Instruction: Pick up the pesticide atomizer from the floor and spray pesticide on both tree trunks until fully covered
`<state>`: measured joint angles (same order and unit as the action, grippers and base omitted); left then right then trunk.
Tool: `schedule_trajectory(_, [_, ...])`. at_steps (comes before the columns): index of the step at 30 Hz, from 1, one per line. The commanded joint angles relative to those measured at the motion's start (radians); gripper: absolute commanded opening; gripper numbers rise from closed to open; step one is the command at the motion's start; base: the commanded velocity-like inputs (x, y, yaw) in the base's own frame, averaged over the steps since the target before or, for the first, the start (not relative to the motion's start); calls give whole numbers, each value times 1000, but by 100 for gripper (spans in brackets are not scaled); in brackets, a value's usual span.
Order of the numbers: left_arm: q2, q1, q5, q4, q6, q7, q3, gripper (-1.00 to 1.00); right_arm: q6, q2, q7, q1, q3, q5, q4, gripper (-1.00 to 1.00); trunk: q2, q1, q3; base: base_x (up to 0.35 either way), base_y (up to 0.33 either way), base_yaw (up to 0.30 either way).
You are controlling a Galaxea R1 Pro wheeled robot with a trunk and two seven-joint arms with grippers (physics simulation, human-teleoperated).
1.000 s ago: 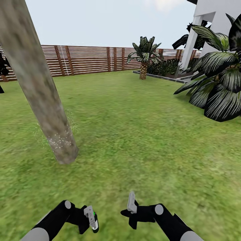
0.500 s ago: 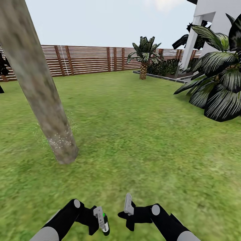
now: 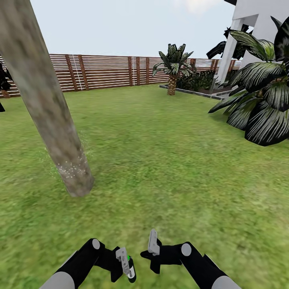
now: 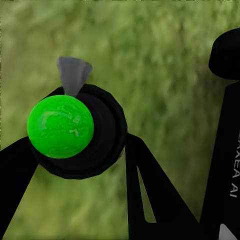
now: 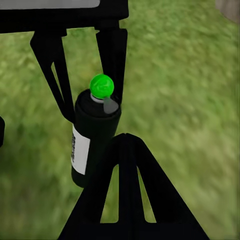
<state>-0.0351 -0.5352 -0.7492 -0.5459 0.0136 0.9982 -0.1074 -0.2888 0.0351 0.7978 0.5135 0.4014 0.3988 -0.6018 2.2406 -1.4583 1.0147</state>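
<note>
Gripping: left gripper [image 3: 125, 265], bottom centre of head view, clamped on pesticide atomizer [image 3: 130, 269], black body, green cap.
Left wrist: atomizer's green ball [image 4: 60, 126] close up between dark fingers [image 4: 150, 185].
Right gripper [image 3: 152, 244]: just right of the atomizer, holding nothing; finger spacing cannot be judged.
Floor [image 3: 168, 168]: green grass, mid-frame.
Tree trunk [image 3: 48, 108]: left of frame, pale specks near base.
Fence [image 3: 104, 71]: far, upper frame.
Palm [image 3: 173, 64]: upper centre.
</note>
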Motion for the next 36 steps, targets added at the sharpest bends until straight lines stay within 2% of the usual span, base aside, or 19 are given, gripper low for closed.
schedule_trajectory(1, [0,0,-4,-2,0,4,1,-100,-6,0,0,0,-1,9,-1,-100,0,0,1,0,0,0])
schedule_trajectory(5, [-2,0,-3,-3,-5,1,1,-100,-6,0,0,0,-1,9,-1,-100,0,0,1,0,0,0])
schedule_trajectory(11, [-24,0,-3,-5,-7,-27,2,-100,-6,0,0,0,-1,9,-1,-100,0,0,1,0,0,0])
schedule_trajectory(19, [-28,0,-1,-4,-9,-27,2,-100,-6,0,0,0,-1,10,-1,-100,0,0,1,0,0,0])
schedule_trajectory(26, [-51,0,-1,-4,-11,-23,2,-100,-6,0,0,0,-1,11,0,-100,0,0,1,0,0,0])
schedule_trajectory(36, [-70,-2,-1,-5,-12,-21,2,-100,-6,-1,0,0,-1,12,0,-100,0,0,1,0,0,0])
